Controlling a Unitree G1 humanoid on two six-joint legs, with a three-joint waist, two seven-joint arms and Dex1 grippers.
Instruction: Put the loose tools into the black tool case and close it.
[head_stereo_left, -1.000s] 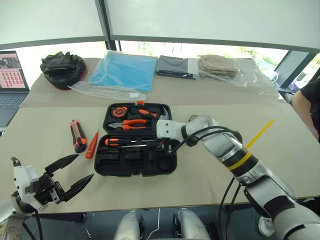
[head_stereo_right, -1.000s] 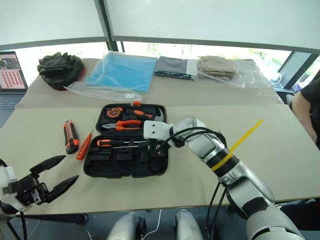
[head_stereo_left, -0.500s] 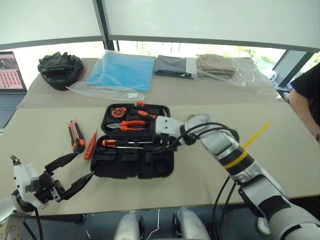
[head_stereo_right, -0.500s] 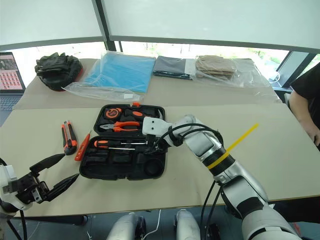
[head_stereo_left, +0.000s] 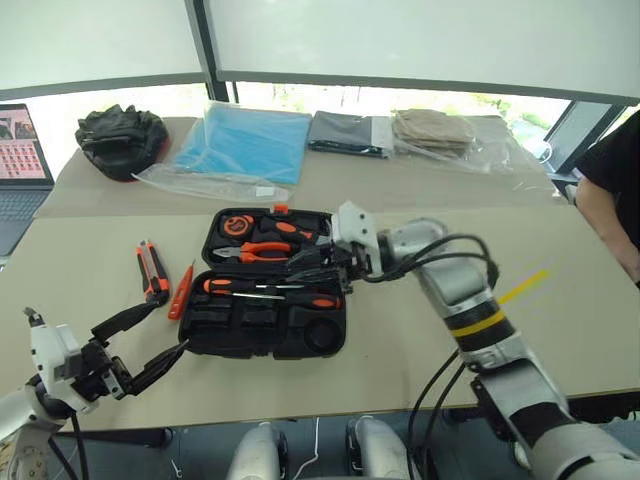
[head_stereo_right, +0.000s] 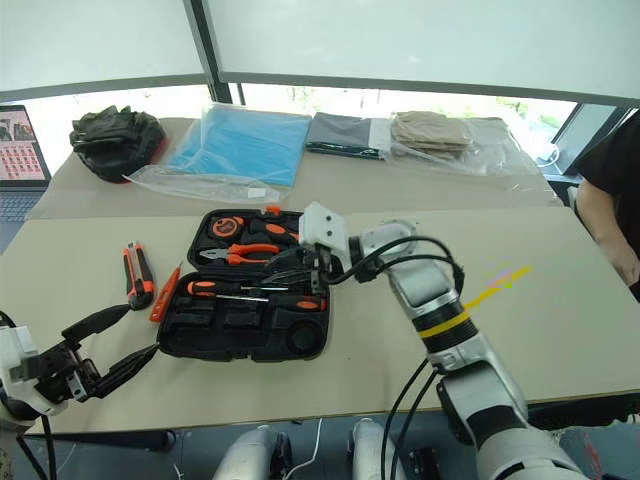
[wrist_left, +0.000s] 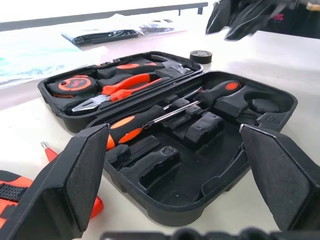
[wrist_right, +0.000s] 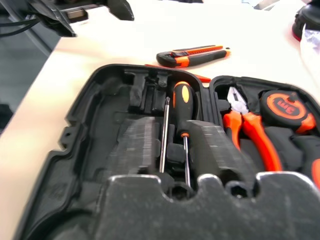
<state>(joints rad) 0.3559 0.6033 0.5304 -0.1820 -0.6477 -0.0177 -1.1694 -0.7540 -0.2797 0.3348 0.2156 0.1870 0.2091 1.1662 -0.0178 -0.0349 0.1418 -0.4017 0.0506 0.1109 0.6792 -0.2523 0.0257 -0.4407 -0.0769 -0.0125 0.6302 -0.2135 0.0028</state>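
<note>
Left eye view, nearest first: the left gripper (head_stereo_left: 150, 340) hovers over the table's (head_stereo_left: 90, 350) near edge with its two black fingers spread wide apart and nothing between them, pointing toward the case. Bare tabletop separates it from the black tool case (head_stereo_left: 265, 335), which lies open and flat with its long axis running left to right and its hinge line across the middle. Two long screwdrivers (head_stereo_left: 262, 287) lie side by side in the near half, parallel to that axis, one orange-black handle to the left and the other to the right. The right gripper (head_stereo_left: 318, 268) hangs just above them at the case's right end, fingers drawn nearly together on nothing. The far half holds pliers (head_stereo_left: 262, 248) and a round tape measure (head_stereo_left: 238, 223). Left of the case, apart from it, the slim orange screwdriver (head_stereo_left: 182, 291) and the utility knife (head_stereo_left: 151, 272) lie pointing near to far. Right of the case the table is open but for a small black tape roll behind the right arm; bags and a laptop (head_stereo_left: 22, 160) line the far edge.
</note>
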